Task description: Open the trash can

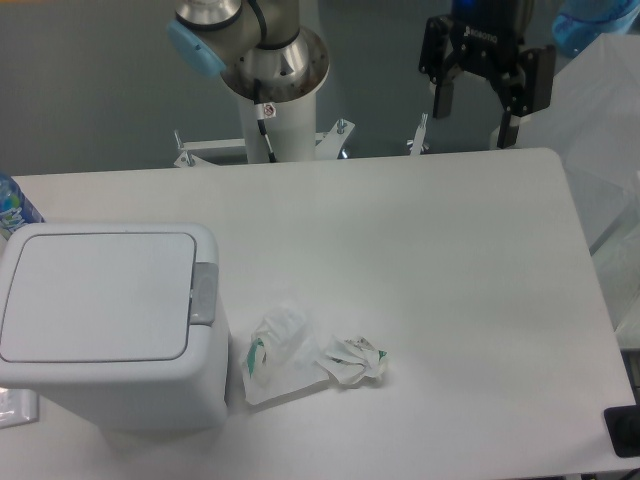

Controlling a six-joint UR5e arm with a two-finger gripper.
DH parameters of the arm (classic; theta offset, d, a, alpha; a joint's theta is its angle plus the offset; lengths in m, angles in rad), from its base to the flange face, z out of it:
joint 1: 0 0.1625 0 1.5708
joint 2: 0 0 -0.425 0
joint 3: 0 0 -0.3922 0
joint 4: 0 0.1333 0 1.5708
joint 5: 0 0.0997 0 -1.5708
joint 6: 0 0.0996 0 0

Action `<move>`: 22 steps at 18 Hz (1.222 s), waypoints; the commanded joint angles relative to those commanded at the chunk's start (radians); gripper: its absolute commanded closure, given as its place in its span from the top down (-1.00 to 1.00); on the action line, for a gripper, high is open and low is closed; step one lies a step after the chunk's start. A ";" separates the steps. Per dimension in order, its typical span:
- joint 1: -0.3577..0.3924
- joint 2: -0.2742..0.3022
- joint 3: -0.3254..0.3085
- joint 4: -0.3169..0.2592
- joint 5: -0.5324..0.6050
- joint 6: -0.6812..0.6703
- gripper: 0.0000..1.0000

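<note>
A: Black hand [476, 118], top right, hanging past the far edge of the counter [450, 260]. Two fingers point down toward the surface, spread well apart with bare gap between them: released, grasping nothing.

B: The arm?

A: Its base column [272, 105] stands behind the far edge, left of centre; white cylinder, metallic collar, a light blue cap on the joint above. The link between that and the hand runs out of the top of the view, so I cannot describe it.

B: The trash can?

A: The trash can [110, 330] sits at the near left corner of the counter, well apart from the hand, diagonally across from it. White smooth plastic, boxy, rounded corners. The lid [98, 296] is a flat rectangle, lying down flush: closed. A small grey latch [204, 293] sits at the middle of the lid's right edge.

B: Orientation?

A: Upright. The lid's long axis runs left to right; the latch side faces right, toward the counter's centre.

B: Other items?

A: Two crumpled white-green wrappers [310, 355] just right of the can, near its base, touching each other or nearly so. A blue-patterned object [14, 212] shows at the left edge behind the can; too little visible to identify.
</note>
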 joint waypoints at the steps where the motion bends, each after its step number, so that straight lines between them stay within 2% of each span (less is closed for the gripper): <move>1: 0.000 0.002 -0.002 0.002 0.002 0.000 1.00; 4: -0.002 0.002 0.000 -0.002 -0.005 -0.018 1.00; 9: -0.044 -0.005 -0.006 0.002 -0.003 -0.231 1.00; 12: -0.089 -0.015 -0.017 0.060 -0.006 -0.308 1.00; 16: -0.167 -0.058 -0.015 0.169 -0.041 -0.512 1.00; 19: -0.179 -0.077 -0.015 0.210 -0.066 -0.658 1.00; 22: -0.195 -0.077 -0.023 0.216 -0.119 -0.857 1.00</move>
